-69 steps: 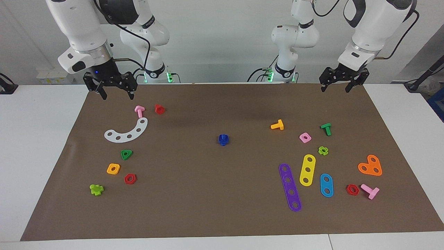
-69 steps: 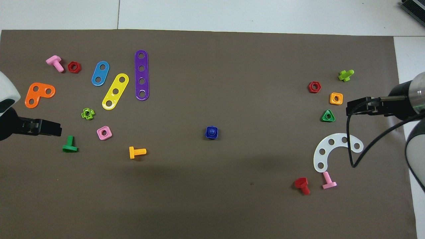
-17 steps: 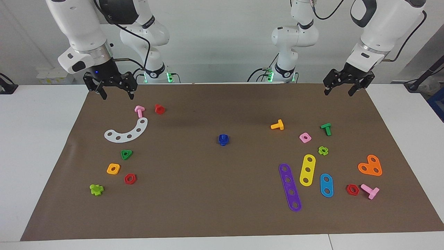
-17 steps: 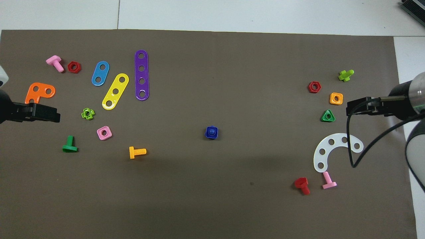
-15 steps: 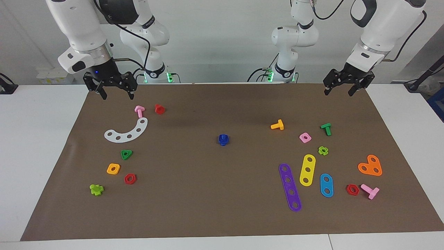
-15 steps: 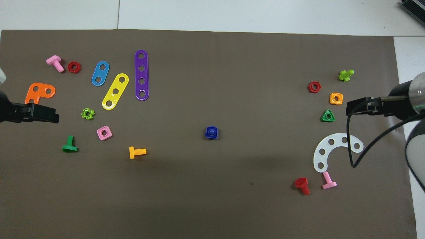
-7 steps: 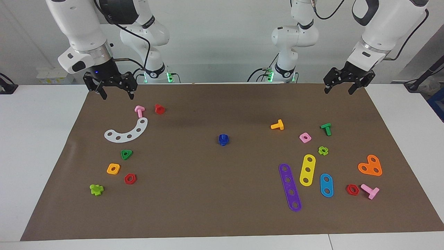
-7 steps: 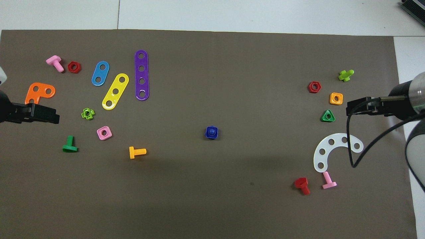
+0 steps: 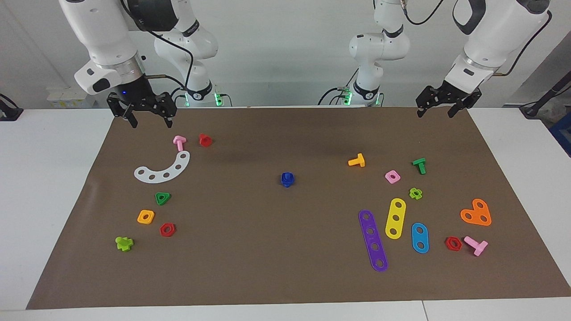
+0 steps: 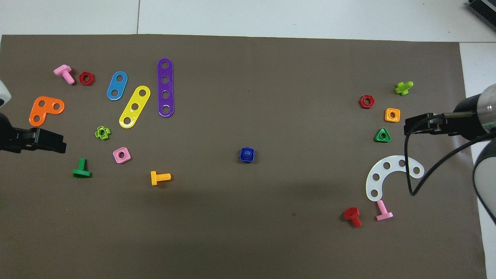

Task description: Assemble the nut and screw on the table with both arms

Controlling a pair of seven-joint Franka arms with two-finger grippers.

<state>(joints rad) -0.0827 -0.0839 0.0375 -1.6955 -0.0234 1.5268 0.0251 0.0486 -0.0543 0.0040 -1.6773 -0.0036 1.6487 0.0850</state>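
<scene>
1. Nut (image 10: 247,154) and screw (image 9: 287,179): small blue plastic pieces at the middle of the brown mat (image 9: 285,258) on the tabletop (image 9: 44,178), apparently already joined, the nut seated on the screw. Neither pincer touches them.
2. Handling, as a judgement: light, rigid, smooth plastic, likely slippery; best held across the nut's flat sides.
3. Left pincer (image 9: 442,107): raised over the middle of the mat's left side, fingers apart, empty.
4. Right pincer (image 9: 148,117): raised over the middle of the mat's right side, fingers apart, empty.
</scene>
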